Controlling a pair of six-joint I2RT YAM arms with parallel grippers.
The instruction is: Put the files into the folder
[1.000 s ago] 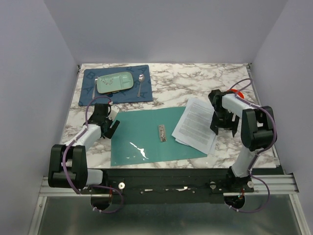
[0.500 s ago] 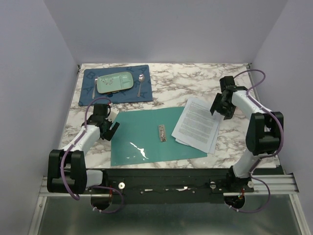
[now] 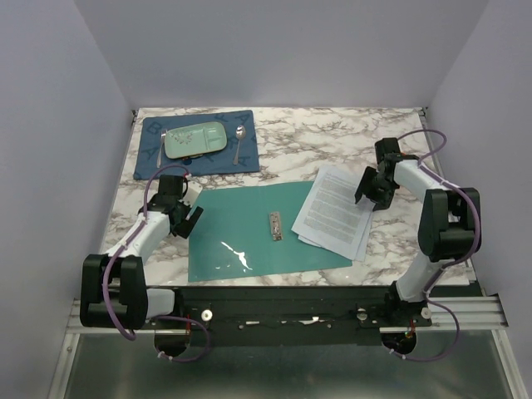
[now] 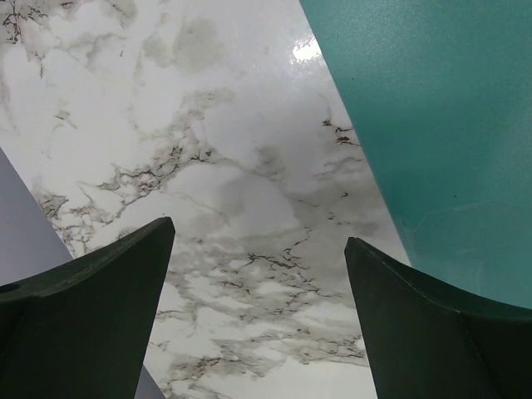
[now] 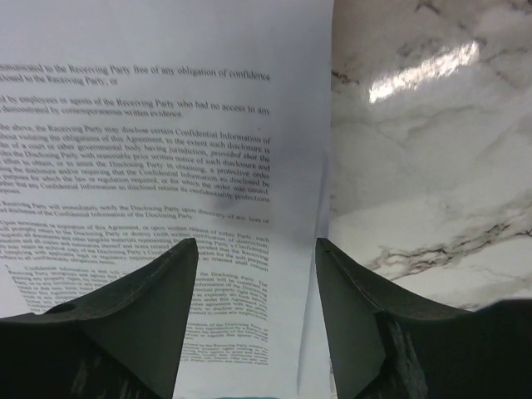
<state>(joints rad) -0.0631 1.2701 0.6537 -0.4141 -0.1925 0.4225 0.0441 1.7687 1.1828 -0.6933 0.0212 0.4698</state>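
Observation:
The teal-green folder lies open and flat on the marble table, with a small metal clip at its spine. The files, several white printed sheets, lie fanned over the folder's right edge. My right gripper is open and hovers over the sheets' right edge; in the right wrist view the files fill the left and the gripper straddles their edge. My left gripper is open and empty just left of the folder; the left wrist view shows the gripper over bare marble beside the folder.
A dark blue placemat at the back left holds a pale green tray and a spoon. Grey walls close in the table on the left, back and right.
My right gripper has moved level toward the back, still by the right edge of the sheets. My left gripper shifted slightly. Folder and files have not moved.

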